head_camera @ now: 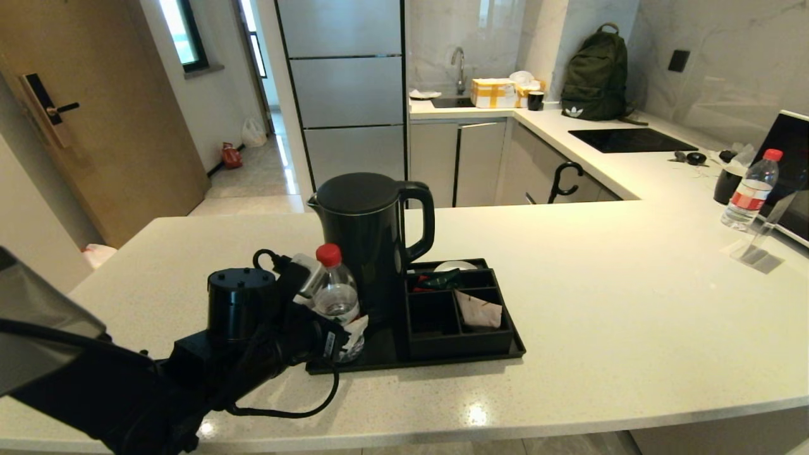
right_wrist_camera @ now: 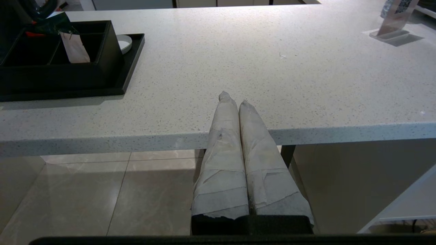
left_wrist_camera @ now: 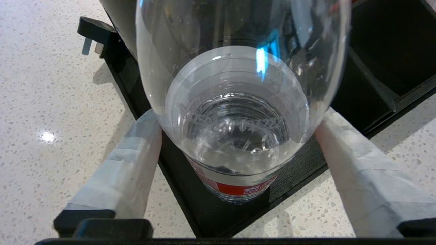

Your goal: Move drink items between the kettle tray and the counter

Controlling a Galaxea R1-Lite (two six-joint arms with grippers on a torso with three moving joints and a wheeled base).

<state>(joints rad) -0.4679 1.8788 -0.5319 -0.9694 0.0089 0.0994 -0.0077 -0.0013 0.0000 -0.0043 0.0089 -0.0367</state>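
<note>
**Left tool at the water bottle on the tray corner**

Counter (head_camera: 600,303): broad pale speckled stone, rounded near edge. Carries the kettle tray (head_camera: 505,352), flat and black with a low rim.

Kettle (head_camera: 370,243): tall, black, upright at the tray's left half. Beside it to the right, a black four-compartment box (head_camera: 458,344). Beige paper sachet (head_camera: 479,312) stands tilted in the near right compartment; red and green packets (head_camera: 436,281) lie in a far compartment.

Left tool (left_wrist_camera: 238,143): over the tray's near left corner, its wrapped fingers (left_wrist_camera: 136,160) spread either side of the small water bottle (head_camera: 335,297). Whether the fingers grip the bottle is not clear. Bottle is upright, red cap up, its base on the tray in front of the kettle.

Right tool (right_wrist_camera: 235,102): parked off the counter's near edge, fingers pressed together, holding nothing.

A second water bottle (head_camera: 751,189) stands far right on the counter.
</note>
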